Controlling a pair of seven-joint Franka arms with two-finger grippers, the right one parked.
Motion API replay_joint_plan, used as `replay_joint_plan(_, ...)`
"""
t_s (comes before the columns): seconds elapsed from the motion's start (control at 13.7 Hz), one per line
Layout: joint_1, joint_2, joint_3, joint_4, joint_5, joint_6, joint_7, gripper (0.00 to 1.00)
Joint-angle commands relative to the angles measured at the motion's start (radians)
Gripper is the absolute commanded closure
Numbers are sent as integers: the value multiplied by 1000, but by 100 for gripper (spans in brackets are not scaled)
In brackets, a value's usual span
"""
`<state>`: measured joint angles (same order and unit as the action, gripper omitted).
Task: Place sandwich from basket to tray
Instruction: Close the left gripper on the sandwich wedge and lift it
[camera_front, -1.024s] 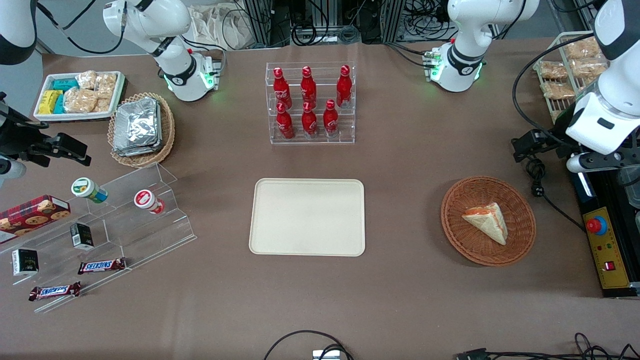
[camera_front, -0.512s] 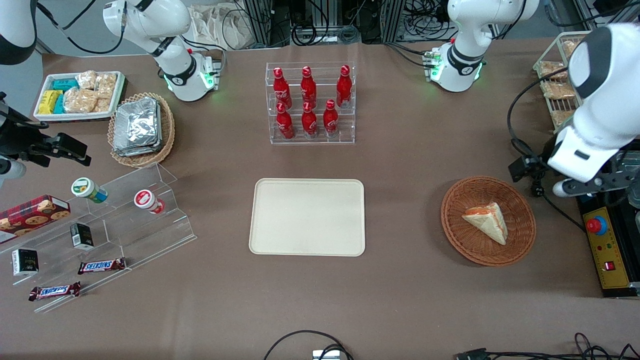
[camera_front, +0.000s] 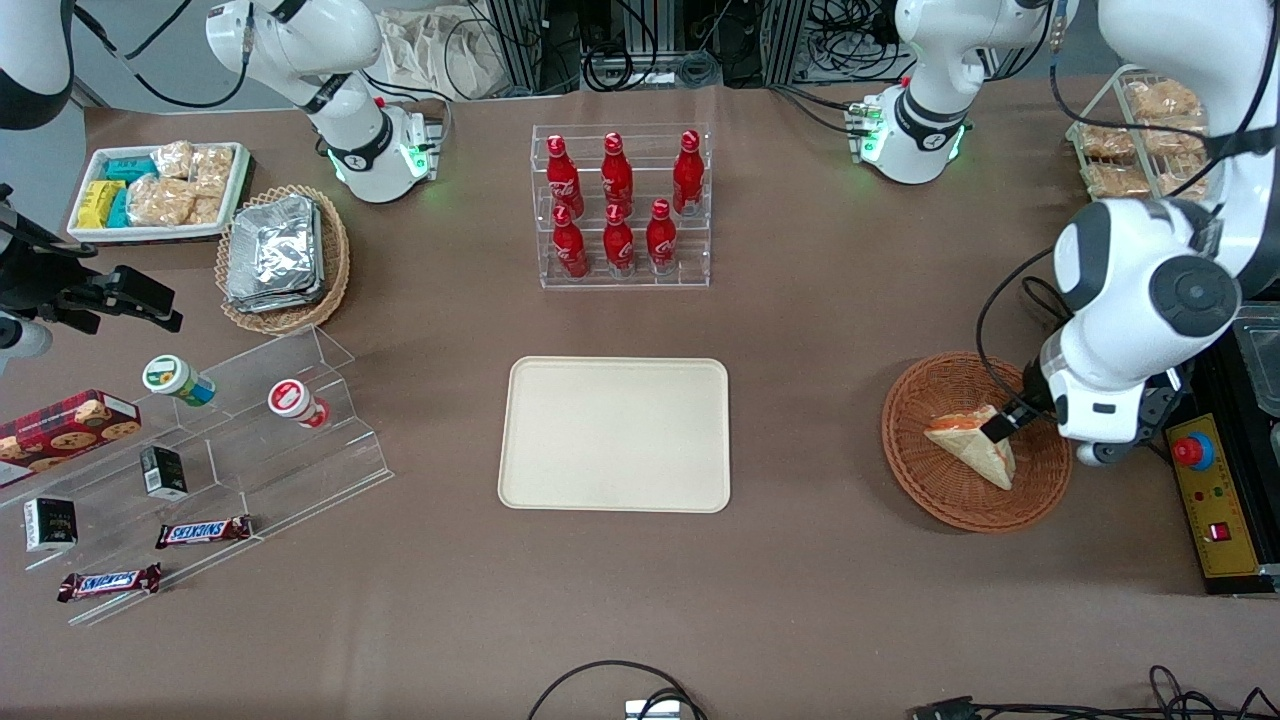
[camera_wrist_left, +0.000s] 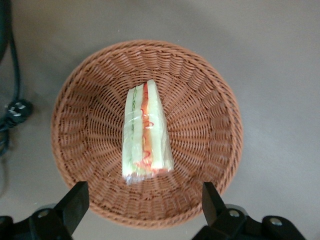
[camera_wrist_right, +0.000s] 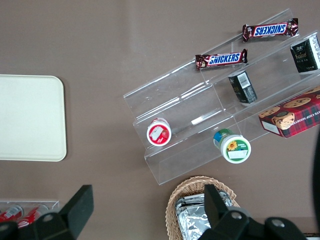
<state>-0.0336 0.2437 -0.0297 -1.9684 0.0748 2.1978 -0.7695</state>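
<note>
The sandwich (camera_front: 975, 445) is a wrapped pale wedge lying in the round reddish-brown wicker basket (camera_front: 930, 490), toward the working arm's end of the table. In the left wrist view the sandwich (camera_wrist_left: 145, 135) shows its red-orange and green filling edge at the middle of the basket (camera_wrist_left: 80, 100). My gripper (camera_front: 1005, 425) hovers above the basket's middle, open wide, with nothing between its fingers (camera_wrist_left: 75, 202). In that wrist view the gripper (camera_wrist_left: 144, 207) stands clear above the wicker. The cream tray (camera_front: 615, 435) lies flat at the table's middle, bare.
A clear rack of red bottles (camera_front: 620, 210) stands farther from the camera than the tray. A yellow control box with a red button (camera_front: 1205, 490) and a black cable (camera_front: 1075, 375) lie beside the basket. A wire rack of snack packs (camera_front: 1130, 140) sits at the table's corner.
The left arm has swung in from the table's edge and come over the basket. Its gripper now hangs above the sandwich. Sandwich, basket and tray have not moved.
</note>
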Motion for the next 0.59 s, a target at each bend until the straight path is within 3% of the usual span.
replay_joint_plan(0.0, 6, 34, 14, -64, 5, 116, -27, 0)
replay_joint_plan(0.37, 0, 109, 31, -93, -3, 233, -31, 0)
replay_joint_plan(0.44, 0, 120, 33, -93, -4, 241, -31, 7)
replay_joint_plan(0.51, -2, 129, 34, -93, -4, 244, -31, 22)
